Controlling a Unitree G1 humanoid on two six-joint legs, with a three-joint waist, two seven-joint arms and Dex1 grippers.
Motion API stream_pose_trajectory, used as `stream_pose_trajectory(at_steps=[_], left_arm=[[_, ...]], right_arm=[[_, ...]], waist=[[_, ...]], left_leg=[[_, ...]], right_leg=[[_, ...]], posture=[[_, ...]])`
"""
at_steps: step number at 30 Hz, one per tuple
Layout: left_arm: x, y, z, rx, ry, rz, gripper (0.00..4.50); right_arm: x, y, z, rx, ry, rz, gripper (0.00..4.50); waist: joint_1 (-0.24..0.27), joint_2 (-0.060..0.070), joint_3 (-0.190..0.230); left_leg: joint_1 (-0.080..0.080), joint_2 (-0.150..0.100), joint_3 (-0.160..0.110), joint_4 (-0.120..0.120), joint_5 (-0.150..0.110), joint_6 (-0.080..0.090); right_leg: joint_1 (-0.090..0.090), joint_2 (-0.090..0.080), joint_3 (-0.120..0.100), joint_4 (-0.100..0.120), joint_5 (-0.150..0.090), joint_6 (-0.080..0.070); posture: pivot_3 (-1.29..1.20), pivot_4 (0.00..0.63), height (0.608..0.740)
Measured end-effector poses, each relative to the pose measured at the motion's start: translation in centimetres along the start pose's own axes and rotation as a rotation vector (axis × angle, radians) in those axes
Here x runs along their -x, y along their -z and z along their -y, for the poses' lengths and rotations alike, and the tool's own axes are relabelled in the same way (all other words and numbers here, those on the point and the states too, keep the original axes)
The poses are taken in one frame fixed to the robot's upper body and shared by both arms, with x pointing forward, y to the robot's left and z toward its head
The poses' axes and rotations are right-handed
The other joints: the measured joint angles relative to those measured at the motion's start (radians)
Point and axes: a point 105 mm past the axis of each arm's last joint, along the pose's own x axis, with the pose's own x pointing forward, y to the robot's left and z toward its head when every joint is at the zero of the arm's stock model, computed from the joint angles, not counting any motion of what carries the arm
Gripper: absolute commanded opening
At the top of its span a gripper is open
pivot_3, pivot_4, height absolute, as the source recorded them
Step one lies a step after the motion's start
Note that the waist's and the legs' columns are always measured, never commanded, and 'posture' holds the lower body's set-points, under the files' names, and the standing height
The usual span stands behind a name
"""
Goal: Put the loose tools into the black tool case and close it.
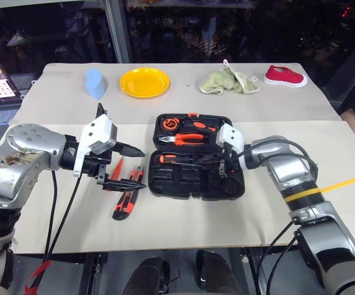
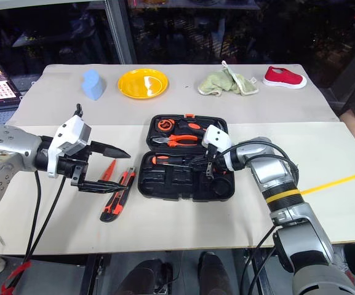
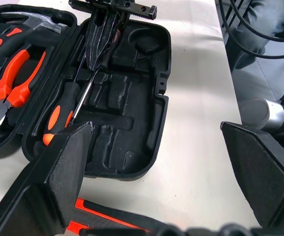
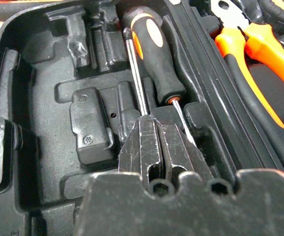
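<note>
The black tool case [image 1: 197,184] is lying open on the table [image 1: 288,110], with the orange-handled pliers [image 1: 189,139] sitting in its far half and two slim screwdrivers [image 4: 156,59] lying side by side in a recess of the near half, their steel shafts running toward the right gripper [image 1: 221,165]. That gripper is reaching into the near half from the case's right side, its two fingers pressed together with their tips down at the screwdriver shafts; whether they are pinching a shaft cannot be told. Out to the case's left, the left gripper [image 1: 134,167] is hovering above the table with its fingers [image 3: 63,172] spread wide and nothing between them, pointing toward the case. Directly beneath it, the orange-black utility knife [image 1: 127,201] and an orange tester pen [image 1: 116,168] are lying loose on the table surface, just beside the case's left edge. Beyond both grippers, along the table's far side, a blue object [image 1: 95,83], a yellow plate [image 1: 144,82], a crumpled greenish cloth [image 1: 229,81] and a small red shoe [image 1: 284,77] are resting in a row.
</note>
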Motion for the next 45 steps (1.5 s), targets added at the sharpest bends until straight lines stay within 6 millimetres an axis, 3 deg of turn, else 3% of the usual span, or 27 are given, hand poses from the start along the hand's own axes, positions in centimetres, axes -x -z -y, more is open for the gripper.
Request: stream_pose_trajectory(at_steps=[6, 12, 16, 19, 21, 24, 28, 34, 37, 40, 45], left_arm=[[-0.3, 0.1, -0.1, -0.001, 0.006, 0.000, 4.50], [-0.5, 0.1, -0.2, -0.008, 0.009, 0.008, 4.50], [-0.5, 0.1, -0.2, -0.020, 0.010, 0.012, 4.50], [-0.6, 0.2, -0.3, -0.018, 0.010, 0.010, 4.50], [-0.9, 0.3, -0.3, -0.017, 0.021, 0.012, 4.50], [-1.3, 0.5, -0.3, -0.005, 0.040, 0.014, 4.50], [-1.4, 0.5, -0.4, -0.001, 0.042, 0.027, 4.50], [-1.9, 0.3, -0.5, 0.016, 0.044, 0.065, 4.50], [-1.8, 0.3, -0.6, 0.038, 0.025, 0.073, 4.50], [-1.1, 0.7, -0.5, 0.089, -0.036, 0.091, 4.50], [2.4, 3.9, -0.2, 0.258, -0.236, 0.038, 4.50]], right_arm=[[-0.2, 0.6, 0.4, 0.015, 0.023, -0.024, 0.01], [-0.2, 0.7, 0.6, 0.003, 0.037, -0.019, 0.01], [0.0, 0.4, 0.3, -0.055, 0.032, 0.015, 0.01], [0.2, -0.8, -0.5, -0.103, 0.007, 0.086, 0.01], [1.7, -2.8, -0.5, -0.122, 0.032, 0.175, 0.01], [5.0, -5.2, -0.7, -0.115, 0.084, 0.263, 0.01], [8.5, -6.0, -2.3, -0.141, 0.125, 0.314, 0.01], [11.5, -5.8, -5.2, -0.180, 0.149, 0.335, 0.01], [12.2, -5.8, -6.1, -0.184, 0.152, 0.330, 0.70], [12.9, -6.5, -6.6, -0.190, 0.145, 0.359, 1.69], [13.2, -6.9, -6.2, -0.197, 0.168, 0.383, 3.38]], waist=[[0.000, -0.001, -0.001], [0.001, -0.002, -0.002], [0.001, -0.002, -0.002], [0.001, -0.001, -0.001], [0.001, -0.001, -0.002], [0.008, -0.001, -0.001], [0.015, -0.001, -0.001], [0.022, -0.002, -0.001], [0.021, -0.002, -0.001], [0.015, -0.002, -0.001], [0.007, -0.002, -0.001]], left_leg=[[0.005, 0.000, 0.000, 0.000, 0.000, 0.000], [0.018, 0.000, -0.002, -0.001, -0.003, -0.003], [0.017, 0.000, -0.002, -0.001, -0.004, -0.006], [0.008, 0.000, -0.001, -0.001, 0.000, 0.000], [-0.002, 0.000, -0.001, 0.000, 0.000, 0.000], [-0.004, 0.000, -0.002, -0.001, 0.000, 0.000], [-0.003, 0.000, -0.002, -0.001, 0.000, 0.001], [-0.003, 0.001, -0.002, -0.001, 0.000, 0.000], [-0.002, 0.001, -0.001, 0.000, 0.000, 0.000], [-0.001, 0.002, 0.000, -0.001, 0.000, 0.001], [-0.001, 0.002, 0.000, -0.001, 0.000, 0.001]], right_leg=[[0.002, 0.000, 0.000, 0.000, 0.000, 0.000], [0.016, 0.000, -0.001, -0.003, 0.000, 0.000], [0.016, 0.000, 0.000, -0.002, 0.000, 0.000], [0.008, 0.000, 0.000, -0.001, 0.000, 0.000], [-0.003, 0.000, 0.000, 0.002, 0.000, 0.000], [-0.003, -0.001, -0.001, 0.000, 0.000, 0.000], [-0.002, -0.001, -0.001, -0.003, 0.000, 0.000], [-0.001, -0.004, 0.000, -0.002, 0.000, 0.000], [0.000, -0.004, 0.001, -0.002, 0.000, 0.000], [0.000, -0.003, 0.002, -0.002, 0.000, 0.000], [-0.001, -0.003, 0.002, -0.002, 0.000, 0.000]], posture=[[0.00, 0.150, 0.740], [0.00, 0.150, 0.740], [0.00, 0.150, 0.740], [0.00, 0.150, 0.740], [0.00, 0.150, 0.740], [0.00, 0.150, 0.740], [0.00, 0.150, 0.740], [0.00, 0.150, 0.740], [0.00, 0.150, 0.740], [0.00, 0.150, 0.740], [0.00, 0.150, 0.740]])
